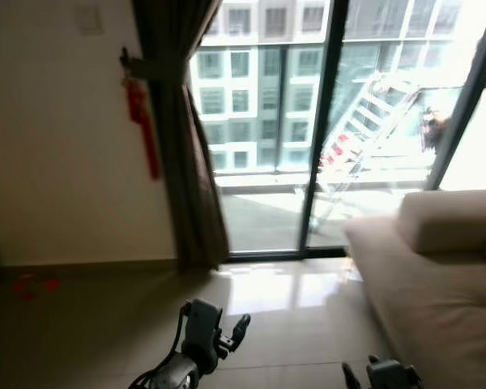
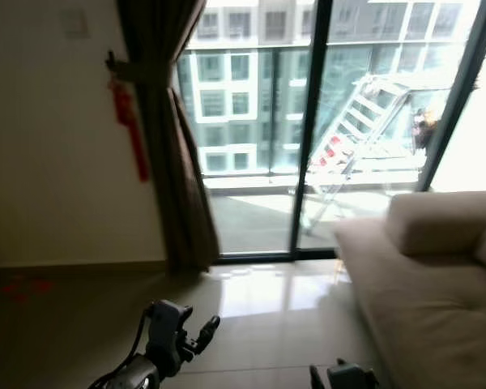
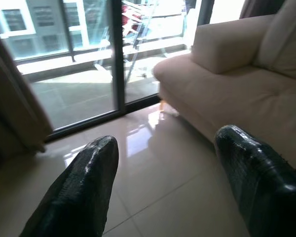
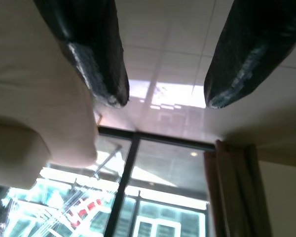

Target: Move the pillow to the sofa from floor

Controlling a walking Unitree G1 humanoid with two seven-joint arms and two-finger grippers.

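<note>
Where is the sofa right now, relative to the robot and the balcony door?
The beige sofa stands on the robot's right in the head views, its near end close to the sliding glass door. The open left gripper faces it across bare floor tiles.

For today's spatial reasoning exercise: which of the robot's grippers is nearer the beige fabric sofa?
Right. The right gripper sits low beside the beige fabric sofa, by its front edge; the left gripper hangs over the glossy tiled floor, farther off.

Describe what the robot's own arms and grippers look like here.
The left arm is silver-grey metal ending in a dark, blocky wrist, with a thin black cable looping beside it. The left gripper has two long, rounded black fingers with a glossy, pebbled skin. The right gripper has the same shiny black textured fingers with blunt tips.
</note>
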